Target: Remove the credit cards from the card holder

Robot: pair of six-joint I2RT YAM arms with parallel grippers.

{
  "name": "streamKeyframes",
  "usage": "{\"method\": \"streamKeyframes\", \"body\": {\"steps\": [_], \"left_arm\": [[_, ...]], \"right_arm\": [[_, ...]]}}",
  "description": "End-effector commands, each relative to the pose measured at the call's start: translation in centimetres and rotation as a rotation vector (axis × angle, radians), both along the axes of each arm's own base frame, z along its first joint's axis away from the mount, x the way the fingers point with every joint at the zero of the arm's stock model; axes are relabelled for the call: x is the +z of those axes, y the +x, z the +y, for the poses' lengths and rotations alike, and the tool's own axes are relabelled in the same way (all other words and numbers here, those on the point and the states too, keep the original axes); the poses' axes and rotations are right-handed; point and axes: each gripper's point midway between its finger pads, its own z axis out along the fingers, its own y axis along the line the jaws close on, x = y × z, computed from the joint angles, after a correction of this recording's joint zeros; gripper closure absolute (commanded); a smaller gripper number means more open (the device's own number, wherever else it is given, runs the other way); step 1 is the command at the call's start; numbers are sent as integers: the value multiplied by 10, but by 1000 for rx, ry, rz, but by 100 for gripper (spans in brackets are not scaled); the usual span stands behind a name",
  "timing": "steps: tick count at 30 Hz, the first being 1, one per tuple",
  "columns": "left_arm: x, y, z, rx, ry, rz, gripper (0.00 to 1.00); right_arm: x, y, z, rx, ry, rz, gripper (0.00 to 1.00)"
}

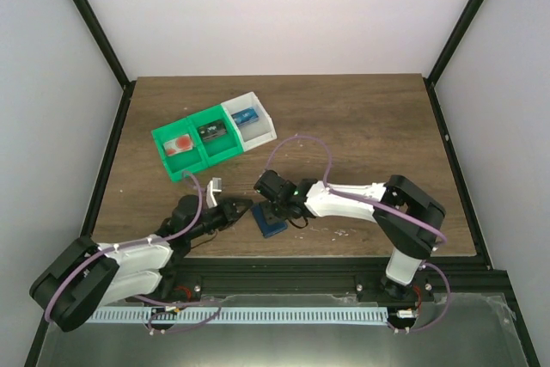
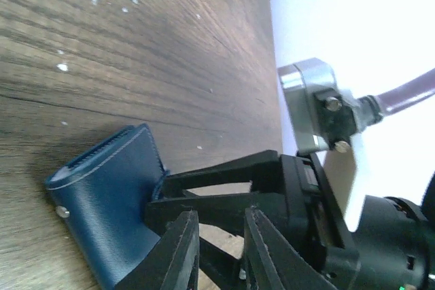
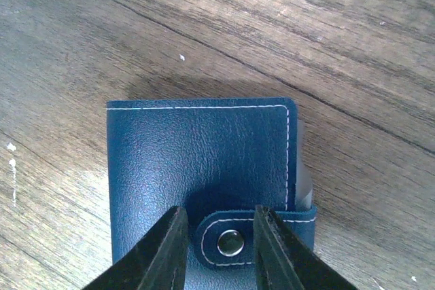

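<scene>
We see a dark wood-grain table (image 1: pixel 361 126) carrying a green plastic two-compartment tray (image 1: pixel 210 163) and, touching its right side, a white plastic tray (image 1: pixel 260 140) holding a small blue item (image 1: pixel 247 115).

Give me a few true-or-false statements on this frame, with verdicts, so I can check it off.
1. The card holder is closed. True.
2. The right gripper has its fingers either side of the stud. True.
3. The card holder lies at the far edge of the table. False: it lies close to the near edge.
4. The green tray is empty. False: both its compartments hold something.
</scene>
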Motion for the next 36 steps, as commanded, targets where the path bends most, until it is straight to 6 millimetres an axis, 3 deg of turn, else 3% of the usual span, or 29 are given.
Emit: {"method": "streamKeyframes", "body": {"steps": [1,14,24,32,36], "left_arm": [[-15,4,9,52,41,39,79],[-29,-1,-29,-139,-22,117,78],[-62,-4,-21,-117,50,176,82],[-73,-8,-18,-116,70,188,82],[-79,-10,-17,-121,90,194,82]], "right_arm": [[-7,-2,-5,-4,-45,-12,71],[-18,-2,-18,-26,-87,-49,76],[-14,-5,-16,-20,-36,-51,89],[-5,-2,-14,-19,-13,-73,99],[-2,-4,-15,-19,-11,-72,100]]}}
